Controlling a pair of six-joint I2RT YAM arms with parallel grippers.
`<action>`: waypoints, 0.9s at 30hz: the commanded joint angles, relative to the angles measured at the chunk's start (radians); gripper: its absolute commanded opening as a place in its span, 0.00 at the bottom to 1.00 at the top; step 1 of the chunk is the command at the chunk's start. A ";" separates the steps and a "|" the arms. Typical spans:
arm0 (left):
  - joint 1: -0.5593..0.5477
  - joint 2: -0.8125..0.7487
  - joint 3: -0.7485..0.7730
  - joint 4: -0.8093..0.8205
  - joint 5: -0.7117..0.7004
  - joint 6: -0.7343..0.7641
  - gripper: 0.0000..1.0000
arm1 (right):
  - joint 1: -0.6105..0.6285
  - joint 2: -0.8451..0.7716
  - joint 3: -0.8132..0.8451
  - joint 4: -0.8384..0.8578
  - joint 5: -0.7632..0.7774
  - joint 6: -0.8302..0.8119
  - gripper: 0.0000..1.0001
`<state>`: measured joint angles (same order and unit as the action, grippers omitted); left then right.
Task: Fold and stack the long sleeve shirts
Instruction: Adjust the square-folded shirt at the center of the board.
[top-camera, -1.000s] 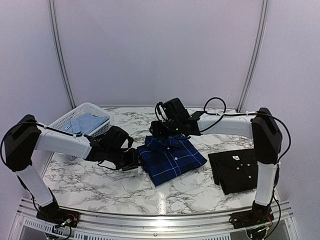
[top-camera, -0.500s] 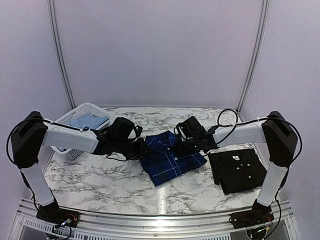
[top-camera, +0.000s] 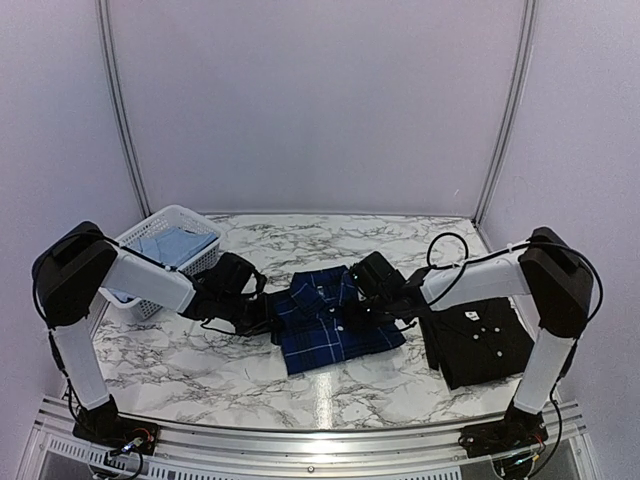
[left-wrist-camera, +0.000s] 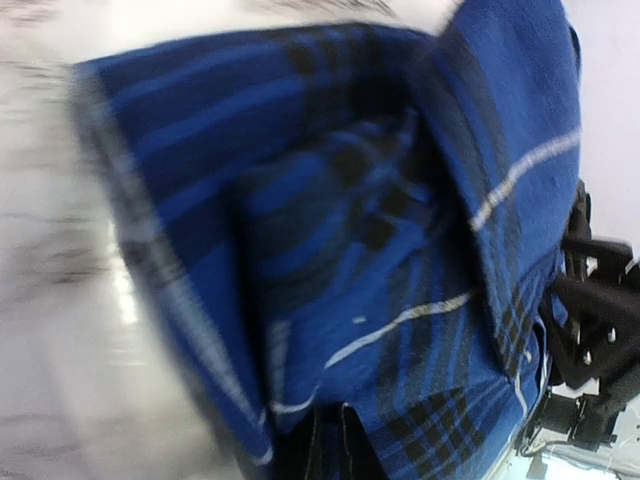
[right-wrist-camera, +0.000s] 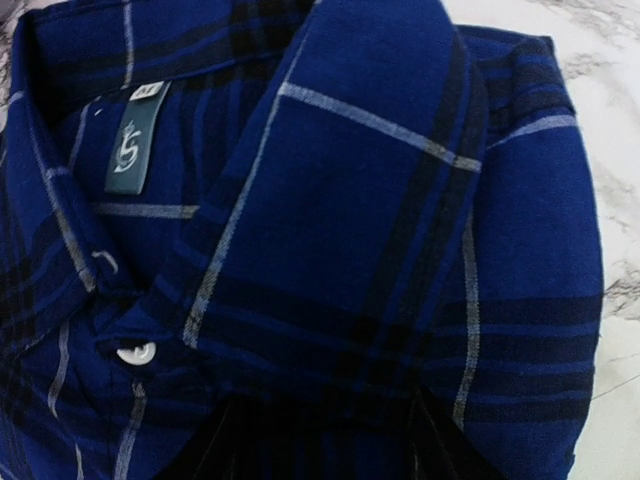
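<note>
Moved since a second ago: both arms have come in low on the plaid shirt (top-camera: 330, 325) from either side, and the shirt has turned and slid a little to the left.
Left gripper (top-camera: 262, 318): narrow, pinched on the plaid shirt's left edge; its wrist view shows cloth bunched right at the dark fingers (left-wrist-camera: 325, 455).
Right gripper (top-camera: 378, 300): down at the shirt's right side by the collar, fingers (right-wrist-camera: 215, 450) standing apart over the cloth; whether they grip it I cannot tell.
Plaid shirt: folded, mid-worktop between the two grippers, collar toward the back; a neck label (right-wrist-camera: 133, 135) and a white button (right-wrist-camera: 135, 352) show up close.
Black shirt (top-camera: 480, 345): folded flat to the right, just beside the right arm, white buttons up.
Pale blue shirt (top-camera: 175, 245): lying in the basket (top-camera: 215, 258) at the back left, behind the left arm.
Cable (top-camera: 445, 245): loops up off the right arm.
Worktop (top-camera: 200, 370): white marble pattern with grey veins, metal rail (top-camera: 320, 440) along the near edge.
Room: plain pale walls (top-camera: 320, 100) with two curved poles.
Hard to see: left wrist view is blurred; black hardware at its right edge cannot be identified; both grippers' tips are hidden from above.
</note>
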<state>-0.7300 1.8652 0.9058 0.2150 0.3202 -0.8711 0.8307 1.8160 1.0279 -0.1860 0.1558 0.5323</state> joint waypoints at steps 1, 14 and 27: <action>0.083 -0.058 -0.078 -0.120 -0.052 0.052 0.09 | 0.076 0.023 0.060 0.021 -0.074 0.091 0.48; 0.188 -0.188 -0.065 -0.288 -0.072 0.192 0.10 | 0.100 -0.049 0.094 0.002 -0.051 0.114 0.47; 0.187 -0.227 0.028 -0.351 -0.034 0.233 0.14 | 0.187 -0.190 -0.199 -0.008 -0.093 0.171 0.32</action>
<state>-0.5449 1.6661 0.8986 -0.0814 0.2714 -0.6662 1.0058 1.6520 0.8673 -0.1772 0.0696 0.6636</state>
